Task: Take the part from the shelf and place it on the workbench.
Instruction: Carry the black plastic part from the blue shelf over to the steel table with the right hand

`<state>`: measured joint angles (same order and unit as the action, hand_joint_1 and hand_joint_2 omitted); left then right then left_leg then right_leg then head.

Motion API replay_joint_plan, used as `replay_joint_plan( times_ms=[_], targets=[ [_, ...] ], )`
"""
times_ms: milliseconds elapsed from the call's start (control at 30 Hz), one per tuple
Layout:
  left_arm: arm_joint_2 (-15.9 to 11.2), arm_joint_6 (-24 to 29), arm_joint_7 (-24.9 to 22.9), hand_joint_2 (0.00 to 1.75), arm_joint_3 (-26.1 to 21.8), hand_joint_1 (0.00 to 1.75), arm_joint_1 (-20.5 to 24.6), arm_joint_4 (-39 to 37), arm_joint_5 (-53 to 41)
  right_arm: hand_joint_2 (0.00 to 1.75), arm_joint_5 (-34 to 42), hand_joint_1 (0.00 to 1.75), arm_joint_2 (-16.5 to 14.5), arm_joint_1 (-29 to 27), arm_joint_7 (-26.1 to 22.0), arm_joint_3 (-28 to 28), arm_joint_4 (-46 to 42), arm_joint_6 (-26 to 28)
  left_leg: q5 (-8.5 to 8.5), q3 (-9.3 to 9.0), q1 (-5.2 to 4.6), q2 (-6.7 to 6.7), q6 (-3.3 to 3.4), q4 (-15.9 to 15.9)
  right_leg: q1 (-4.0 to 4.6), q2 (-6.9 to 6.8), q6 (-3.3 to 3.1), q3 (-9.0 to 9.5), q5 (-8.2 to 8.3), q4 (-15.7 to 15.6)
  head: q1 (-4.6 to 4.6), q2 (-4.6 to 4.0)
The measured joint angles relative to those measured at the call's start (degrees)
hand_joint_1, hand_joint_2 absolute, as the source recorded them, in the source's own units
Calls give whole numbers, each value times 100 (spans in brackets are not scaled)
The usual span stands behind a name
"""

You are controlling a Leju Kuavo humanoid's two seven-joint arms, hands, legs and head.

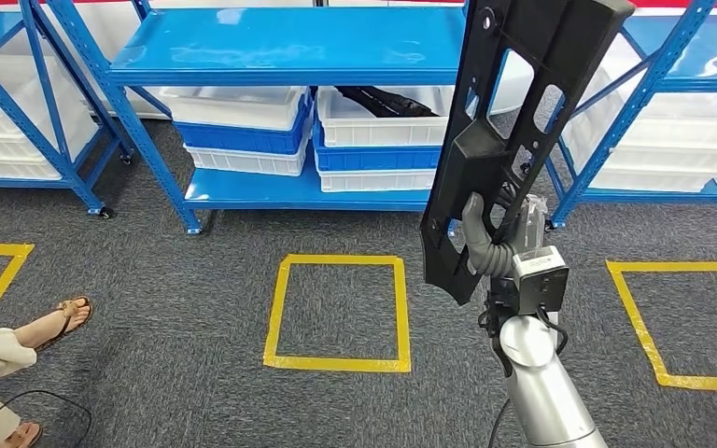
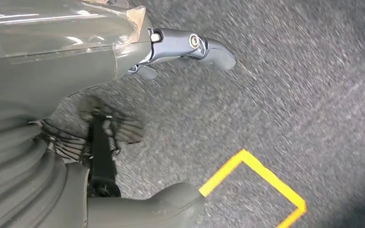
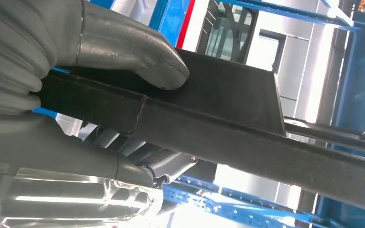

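Part point(image 1: 509, 140): long black plastic piece w/ cut-out openings and ribbed edges, held near upright, top end leaning toward the shelf point(image 1: 289, 47). It's in the air, clear of the shelf and above the grey carpet point(image 1: 196, 308). Right hand point(image 1: 485, 245) grasps it near the lower end; in the right wrist view the thumb point(image 3: 138, 52) presses on one flat face and the fingers point(image 3: 166, 164) wrap under the other, so the grip looks firm.

Progress, as I judge it: pick-up done, part is off the shelf. Left to do: carry it to the workbench and set it down. No workbench in sight, so prob. a turn or walk is needed first.

Left hand point(image 2: 123, 71) hangs over the carpet near a yellow tape corner point(image 2: 256, 180), holding nothing, fingers apart.

Around: white and blue bins point(image 1: 243, 131) on the lower shelf, one w/ dark pieces inside; yellow tape square point(image 1: 336, 313) on the floor; a person's sandalled foot point(image 1: 65, 317) at the left edge.
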<state>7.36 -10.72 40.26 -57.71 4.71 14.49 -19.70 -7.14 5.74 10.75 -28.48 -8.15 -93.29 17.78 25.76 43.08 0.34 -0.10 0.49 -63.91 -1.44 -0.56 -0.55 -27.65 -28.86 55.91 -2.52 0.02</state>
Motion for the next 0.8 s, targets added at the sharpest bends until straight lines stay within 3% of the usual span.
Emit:
replay_joint_plan(
  times_ms=[33,67,100,133,167,200,267,300,333,400,433,467,533,567,600,700,733,800],
  targets=[
    [1,6,0,175,1,0,2,-1,-3,175,-11,175,-17,-1,-21,0,9,14,307,74,19,-1,-39,-432,3,-3,-18,-93,92,6,0,0],
    [0,15,0,175,1,0,5,-1,-5,175,-26,175,-36,-6,-37,0,16,31,464,112,38,-2,-72,-833,6,-2,-12,-194,182,13,2,0],
    [-1,25,0,175,1,0,8,-1,-8,175,-46,175,-51,-15,-49,0,20,49,470,96,59,-2,-97,-1118,7,-2,2,-297,267,23,2,0],
    [-1,31,0,175,2,0,9,-2,-12,175,-73,175,-63,-26,-58,0,21,70,353,-7,81,-1,-113,-1212,3,-1,21,-406,345,36,2,0],
    [0,35,0,175,3,0,12,-2,-19,175,-100,175,-74,-36,-64,0,21,90,208,-218,102,-1,-121,-1090,-2,1,48,-508,415,50,3,0],
    [1,35,0,175,5,0,18,-2,-29,175,-126,175,-84,-43,-68,0,19,107,131,-538,121,-6,-122,-769,-6,4,80,-589,476,65,3,0],
    [1,32,0,175,11,0,48,-2,-53,175,-173,175,-101,-50,-67,4,-4,137,256,-1293,126,-29,-95,156,6,4,161,-700,579,93,-1,0],
    [1,25,0,175,15,0,68,-2,-65,175,-194,175,-107,-50,-63,7,-21,149,361,-1533,109,-40,-65,497,11,-3,208,-730,637,95,-5,0],
    [1,15,-1,175,17,0,82,-2,-74,175,-215,175,-113,-55,-51,9,-38,158,424,-1642,82,-46,-26,692,8,-10,255,-756,699,88,-9,0],
    [6,-3,-2,175,20,0,87,-2,-86,175,-251,175,-123,-94,-21,15,-55,166,338,-1552,41,-18,80,771,5,-8,339,-813,772,88,-12,0],
    [11,-7,-2,175,20,0,85,-2,-89,175,-264,175,-128,-124,-6,19,-59,167,260,-1479,30,2,147,789,6,0,334,-869,670,173,-18,0],
    [14,-9,-2,175,20,0,83,-1,-91,175,-272,175,-131,-152,1,24,-60,167,170,-1391,24,27,204,809,13,9,304,-953,467,358,-30,0],
    [15,-10,-2,175,20,0,85,0,-91,175,-275,175,-133,-183,9,32,-61,167,3,-1190,3,53,278,805,11,18,205,-1151,-101,1034,-54,0],
    [13,-10,-2,175,20,0,86,1,-91,175,-275,175,-133,-193,11,35,-61,167,-85,-1086,-9,64,284,800,12,22,203,-1212,-279,1406,-59,0],
    [14,-15,-2,175,20,0,86,1,-89,175,-279,175,-133,-204,14,38,-61,167,-169,-975,-20,69,284,794,14,26,239,-1215,-324,1691,-60,0],
    [22,-61,-2,175,20,0,84,-1,-53,175,-306,175,-134,-223,18,42,-61,166,-360,-701,-34,77,253,769,16,32,431,-989,77,1837,-60,0],
    [24,-72,-2,175,20,0,83,-2,-42,175,-311,175,-135,-224,19,42,-61,166,-387,-662,-34,78,247,763,16,32,461,-937,168,1799,-61,0],
    [26,-76,-2,175,20,0,83,-2,-34,175,-314,175,-136,-225,21,42,-61,166,-397,-645,-34,78,244,760,16,32,470,-906,198,1767,-61,0]
  ],
)
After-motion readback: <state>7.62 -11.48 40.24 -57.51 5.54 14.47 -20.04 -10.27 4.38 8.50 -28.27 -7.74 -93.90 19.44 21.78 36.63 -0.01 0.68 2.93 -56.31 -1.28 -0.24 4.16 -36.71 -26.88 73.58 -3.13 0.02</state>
